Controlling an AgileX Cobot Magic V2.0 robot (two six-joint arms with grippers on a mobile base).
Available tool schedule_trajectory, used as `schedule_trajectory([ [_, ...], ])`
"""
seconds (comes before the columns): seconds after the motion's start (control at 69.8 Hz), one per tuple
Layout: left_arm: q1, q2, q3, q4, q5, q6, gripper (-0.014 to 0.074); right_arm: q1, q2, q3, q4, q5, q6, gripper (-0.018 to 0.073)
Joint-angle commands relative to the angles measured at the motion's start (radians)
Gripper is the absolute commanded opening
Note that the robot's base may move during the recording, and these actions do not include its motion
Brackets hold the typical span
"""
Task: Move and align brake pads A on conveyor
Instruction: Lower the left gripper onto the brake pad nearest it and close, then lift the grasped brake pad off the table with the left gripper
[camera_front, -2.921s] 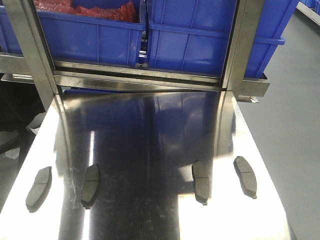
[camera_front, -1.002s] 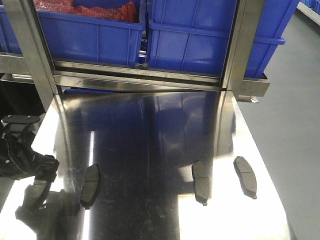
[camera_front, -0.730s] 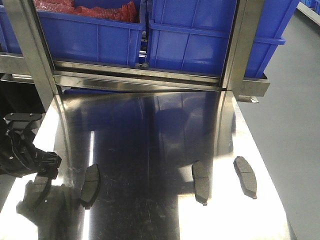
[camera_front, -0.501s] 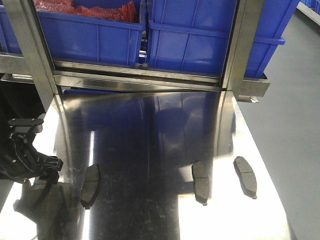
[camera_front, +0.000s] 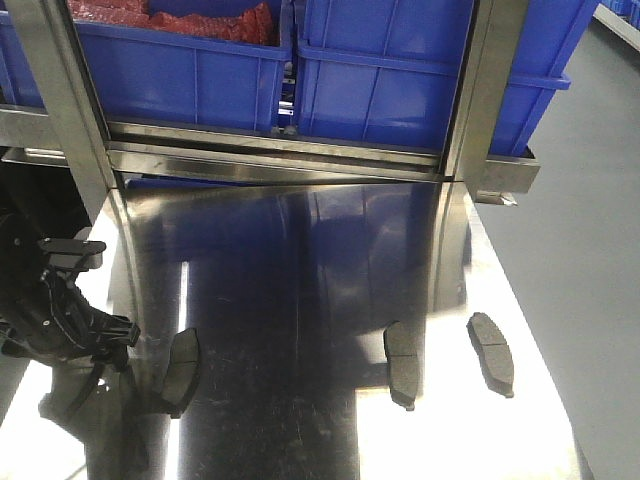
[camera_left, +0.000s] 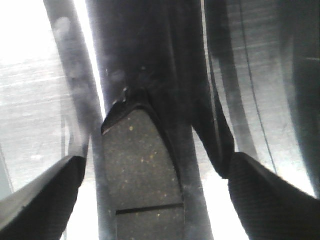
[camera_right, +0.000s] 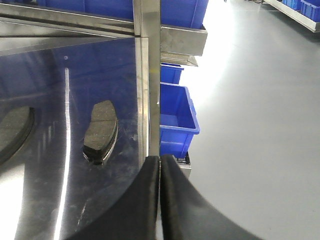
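Left pincer (camera_left: 155, 170): low over the left edge of the shiny steel table (camera_front: 300, 270), pointing down. Jaws spread wide. Wrist view shows the two dark fingers (camera_left: 40, 200) at the lower corners of the frame.

Far-left pad (camera_left: 140, 155): flat on the table, directly under the left pincer and between its fingers. It lies lengthwise along the gap, with its groove across the lower part of the view. There is bare steel on both sides, so neither finger touches it. Nothing is gripped. In the front view the arm hides most of this pad.

Second pad (camera_front: 181, 372): just to the right of the left pincer, flat on the table, outside the jaws.

Third pad (camera_front: 402, 364) and fourth pad (camera_front: 491, 353): side by side on the right half of the table, near each other but not touching, and well apart from the left pincer. The fourth lies close to the table's right edge.

Right pincer (camera_right: 160, 195): fingers pressed together with nothing between them, above the table's right edge. The fourth pad is ahead of it and to its left, apart from it.

Blue crates (camera_front: 400, 80) sit on the rack behind the table. Another blue crate (camera_right: 177, 120) is on the grey floor (camera_right: 250, 125) beside it.
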Motion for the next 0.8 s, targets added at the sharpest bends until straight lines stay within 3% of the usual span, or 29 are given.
schedule_trajectory([
  [0.0, -0.010, -0.018, -0.012, -0.017, 0.022, -0.045, 0.0593, -0.002, -0.003, 0.003, -0.006, -0.075, 0.000, -0.0005],
  [0.229, -0.010, -0.018, -0.009, -0.003, 0.086, -0.052, 0.0542, -0.002, -0.003, 0.003, -0.006, -0.075, 0.000, -0.0005],
  [0.444, -0.010, -0.018, -0.009, -0.004, 0.125, -0.052, 0.0398, -0.002, -0.003, 0.003, -0.006, -0.075, 0.000, -0.0005],
  [0.63, -0.010, -0.018, -0.009, -0.006, 0.136, -0.046, 0.0217, -0.002, -0.003, 0.003, -0.006, -0.076, 0.000, -0.0005],
  [0.788, -0.010, -0.021, -0.009, -0.006, 0.140, -0.040, -0.0006, -0.002, -0.003, 0.003, -0.006, -0.075, 0.000, -0.0005],
])
